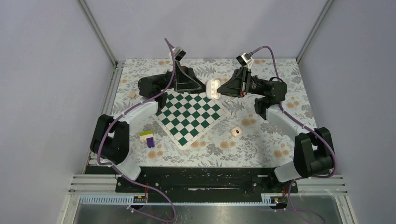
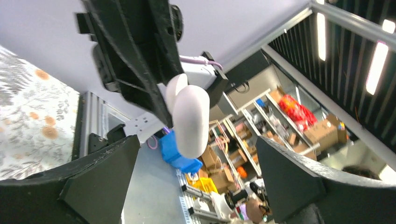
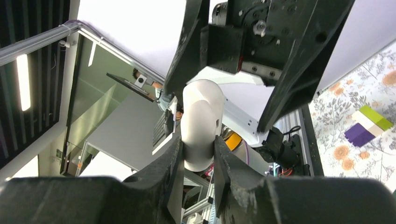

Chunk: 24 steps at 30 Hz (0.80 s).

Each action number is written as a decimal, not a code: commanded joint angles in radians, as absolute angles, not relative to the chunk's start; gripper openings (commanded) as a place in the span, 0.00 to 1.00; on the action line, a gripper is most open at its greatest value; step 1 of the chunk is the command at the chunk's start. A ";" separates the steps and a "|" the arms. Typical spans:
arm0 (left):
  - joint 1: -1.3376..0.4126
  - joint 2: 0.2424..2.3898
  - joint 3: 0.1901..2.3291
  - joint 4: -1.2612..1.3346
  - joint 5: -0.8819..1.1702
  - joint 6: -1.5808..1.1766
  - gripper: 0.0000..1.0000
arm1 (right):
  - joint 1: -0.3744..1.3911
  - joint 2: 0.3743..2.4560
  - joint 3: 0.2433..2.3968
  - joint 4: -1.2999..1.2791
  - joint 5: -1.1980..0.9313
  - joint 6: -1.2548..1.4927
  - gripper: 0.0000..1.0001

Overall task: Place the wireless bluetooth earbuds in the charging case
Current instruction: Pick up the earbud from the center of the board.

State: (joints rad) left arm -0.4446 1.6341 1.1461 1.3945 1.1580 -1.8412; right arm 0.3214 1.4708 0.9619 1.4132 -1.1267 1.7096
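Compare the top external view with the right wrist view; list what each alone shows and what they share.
Only top external: the chessboard and the small beige object lying on the table to its right. Only right wrist: the right gripper seen close, clamped on the sides of the white oval piece. Both: that piece held aloft, and the purple, white and green block.

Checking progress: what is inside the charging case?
Only white shows in the middle of the charging case; the view is too small to see deeper. The open white case sits clamped in the right gripper.
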 commanded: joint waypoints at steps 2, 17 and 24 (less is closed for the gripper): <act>-0.343 1.570 1.041 1.439 1.090 -1.793 0.99 | 0.302 1.410 0.897 1.250 -1.106 1.590 0.00; -0.462 1.488 1.297 -0.245 0.528 -0.598 0.99 | 0.271 1.148 0.938 -0.355 -0.625 0.647 0.00; -0.478 1.614 1.402 -0.335 0.413 -0.618 0.99 | 0.218 1.051 0.813 -0.429 -0.573 0.638 0.00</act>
State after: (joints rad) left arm -0.4828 1.5314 1.3037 -0.1696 0.5362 -0.7082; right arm 0.2493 1.1301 0.8486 -0.3325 -0.6342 0.6895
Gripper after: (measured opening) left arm 0.989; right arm 0.299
